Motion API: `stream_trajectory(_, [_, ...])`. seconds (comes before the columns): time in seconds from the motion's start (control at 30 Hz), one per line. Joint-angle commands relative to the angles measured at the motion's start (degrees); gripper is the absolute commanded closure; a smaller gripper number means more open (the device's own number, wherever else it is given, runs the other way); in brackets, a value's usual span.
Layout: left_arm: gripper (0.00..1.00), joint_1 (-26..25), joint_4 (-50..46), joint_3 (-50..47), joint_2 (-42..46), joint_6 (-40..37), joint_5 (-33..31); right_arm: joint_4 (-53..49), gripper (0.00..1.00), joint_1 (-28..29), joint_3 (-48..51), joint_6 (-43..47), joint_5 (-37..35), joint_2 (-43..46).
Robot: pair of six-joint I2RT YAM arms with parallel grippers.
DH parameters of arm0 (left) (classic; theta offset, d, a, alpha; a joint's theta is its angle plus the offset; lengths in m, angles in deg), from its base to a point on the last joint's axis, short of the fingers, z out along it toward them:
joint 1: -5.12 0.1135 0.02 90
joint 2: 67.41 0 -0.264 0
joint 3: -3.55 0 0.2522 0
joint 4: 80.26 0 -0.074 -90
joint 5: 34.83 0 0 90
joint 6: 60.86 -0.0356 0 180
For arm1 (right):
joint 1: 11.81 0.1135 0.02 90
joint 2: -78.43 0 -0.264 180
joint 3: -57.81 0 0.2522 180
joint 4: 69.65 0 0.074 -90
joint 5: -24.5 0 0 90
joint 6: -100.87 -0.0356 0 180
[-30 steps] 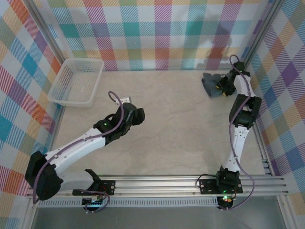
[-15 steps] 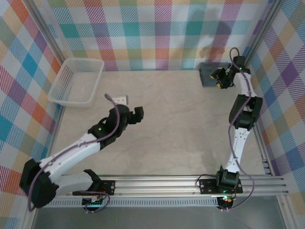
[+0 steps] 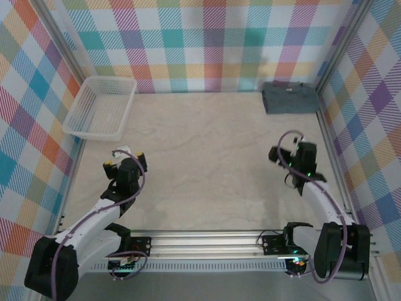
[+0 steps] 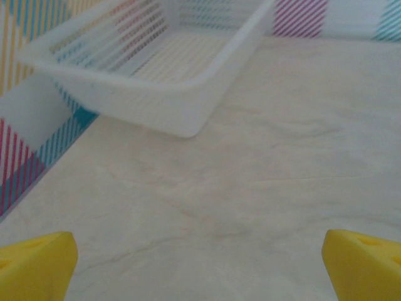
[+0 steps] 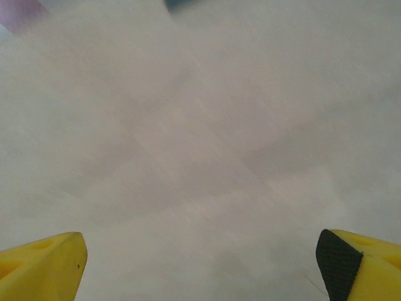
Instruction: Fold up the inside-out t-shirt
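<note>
The inside-out t-shirt, slate blue-grey, lies folded into a small rectangle in the far right corner of the table, against the back wall. My right gripper hovers over bare table well in front of it, jaws wide open and empty; its yellow fingertips frame blurred tabletop in the right wrist view. My left gripper sits at the near left, open and empty, yellow fingertips spread over bare table.
A white plastic basket stands at the far left, its near corner ahead of the left gripper. Checked walls and metal frame posts close in the table on three sides.
The right gripper let go of the t-shirt at the far right corner and drew back toward the near edge, jaws opening. The left arm pulled back to the near left and opened fully.
</note>
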Motion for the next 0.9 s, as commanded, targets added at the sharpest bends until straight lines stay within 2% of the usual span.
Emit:
stream_trajectory(0.0, [0.00, 7.38, 22.19, -5.86, -5.63, -5.10, 15.12, 23.45, 0.02, 0.79, 5.56, 9.06, -5.08, -3.53])
stream_trajectory(0.1, [0.00, 10.76, 33.13, -4.68, -17.29, -7.33, 21.65, 35.01, 0.01, 1.77, 4.62, 10.42, -1.24, -12.06])
stream_trajectory(0.13, [0.00, 11.80, 34.27, -2.89, -20.50, -7.33, 23.67, 42.64, 0.01, 2.47, 4.93, 12.16, -0.62, -16.13])
stream_trajectory(0.17, [0.00, 12.77, 30.22, -0.27, -21.94, -5.14, 25.30, 43.75, 0.01, 2.91, 3.28, 12.83, -0.97, -19.76])
stream_trajectory(0.2, [0.00, 13.47, 31.89, 1.03, -24.94, -3.48, 26.60, 46.35, 0.00, 2.94, 2.29, 12.83, -0.67, -25.36])
stream_trajectory(0.23, [0.00, 13.62, 36.81, 0.58, -28.95, -3.34, 27.35, 53.38, 0.00, 3.39, 3.35, 13.94, -0.41, -28.78])
stream_trajectory(0.27, [0.00, 13.63, 40.29, 0.10, -33.05, -2.94, 27.10, 45.58, 0.00, 3.30, 2.10, 13.18, -0.56, -25.99])
stream_trajectory(0.3, [0.00, 13.70, 49.47, -0.11, -38.67, -4.04, 27.32, 49.03, 0.00, 2.95, 2.91, 12.79, -0.70, -26.87])
stream_trajectory(0.33, [0.00, 13.66, 40.73, 2.83, -36.45, -4.52, 30.07, 49.95, 0.01, 2.95, 3.20, 12.36, -1.64, -27.14])
stream_trajectory(0.37, [0.00, 13.63, 31.73, 5.68, -34.95, -4.59, 30.51, 46.77, 0.00, 2.97, 2.67, 12.14, -2.05, -25.96])
stream_trajectory(0.4, [0.00, 13.30, 36.78, 5.24, -37.41, -5.49, 30.45, 49.60, 0.00, 3.10, 3.08, 12.36, -2.22, -26.93])
stream_trajectory(0.47, [0.00, 12.80, 33.55, 5.74, -36.36, -5.56, 30.11, 47.28, 0.00, 3.25, 2.70, 12.57, -1.89, -26.09])
stream_trajectory(0.87, [0.00, 12.75, 34.14, 5.58, -36.31, -5.61, 30.08, 45.76, 0.00, 3.51, 1.43, 13.97, 0.36, -26.83])
